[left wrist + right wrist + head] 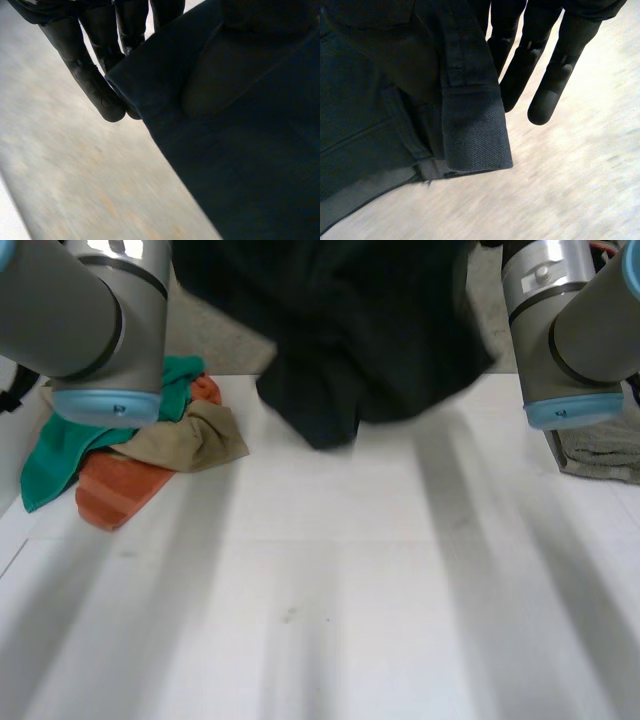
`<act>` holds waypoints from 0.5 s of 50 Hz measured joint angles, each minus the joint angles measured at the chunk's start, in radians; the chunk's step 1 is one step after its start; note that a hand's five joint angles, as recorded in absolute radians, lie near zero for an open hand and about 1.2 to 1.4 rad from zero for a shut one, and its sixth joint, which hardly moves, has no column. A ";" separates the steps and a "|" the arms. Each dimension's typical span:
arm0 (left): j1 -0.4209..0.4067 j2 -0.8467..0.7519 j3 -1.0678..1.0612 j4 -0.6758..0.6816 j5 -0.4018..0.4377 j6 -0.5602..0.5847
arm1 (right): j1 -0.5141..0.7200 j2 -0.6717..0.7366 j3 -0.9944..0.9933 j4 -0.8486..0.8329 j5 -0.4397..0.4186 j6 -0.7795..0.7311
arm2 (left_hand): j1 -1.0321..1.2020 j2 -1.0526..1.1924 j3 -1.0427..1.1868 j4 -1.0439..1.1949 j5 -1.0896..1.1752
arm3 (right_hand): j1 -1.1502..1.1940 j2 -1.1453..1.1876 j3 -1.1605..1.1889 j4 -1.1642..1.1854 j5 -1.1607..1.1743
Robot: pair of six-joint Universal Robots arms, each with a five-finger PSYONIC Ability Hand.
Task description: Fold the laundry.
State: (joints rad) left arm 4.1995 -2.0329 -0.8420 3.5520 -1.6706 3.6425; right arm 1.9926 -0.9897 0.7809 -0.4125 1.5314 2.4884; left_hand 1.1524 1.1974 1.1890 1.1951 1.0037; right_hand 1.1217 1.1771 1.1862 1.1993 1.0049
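Observation:
A dark, almost black garment (370, 330) hangs in the air between my two arms, its lowest fold just above the far part of the white table (330, 620). In the left wrist view my left hand (95, 85) has its fingers pressed along one edge of the garment (240, 125), pinching it. In the right wrist view a cuffed hem of the garment (475, 135) hangs beside the long fingers of my right hand (550, 95), which grips the cloth higher up. The left arm (90, 320) and the right arm (570, 330) are both raised.
A pile of laundry lies at the table's far left: a green cloth (60, 455), an orange one (115, 490) and a tan one (195, 440). A grey cloth (605, 450) lies at the far right edge.

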 measured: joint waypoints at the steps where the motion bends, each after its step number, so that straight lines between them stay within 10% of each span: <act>1: 0.003 0.006 -0.003 0.015 0.002 -0.006 | -0.002 0.001 0.000 -0.020 -0.004 0.005 | 0.000 0.000 0.000 0.000 0.001 | 0.000 0.000 0.000 0.000 0.003; 25: -0.048 -0.051 -0.691 -0.113 0.049 -0.055 | -0.039 0.170 0.402 0.248 -0.235 -0.084 | 0.000 0.000 0.000 0.000 0.006 | 0.000 0.000 0.005 0.000 0.010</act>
State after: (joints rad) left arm 4.1512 -2.0834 -1.5332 3.4390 -1.6218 3.5872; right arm 1.9539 -0.8193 1.1833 -0.1643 1.2966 2.4039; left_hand 1.1524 1.1979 1.1890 1.1955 1.0098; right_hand 1.1217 1.1772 1.1913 1.1997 1.0145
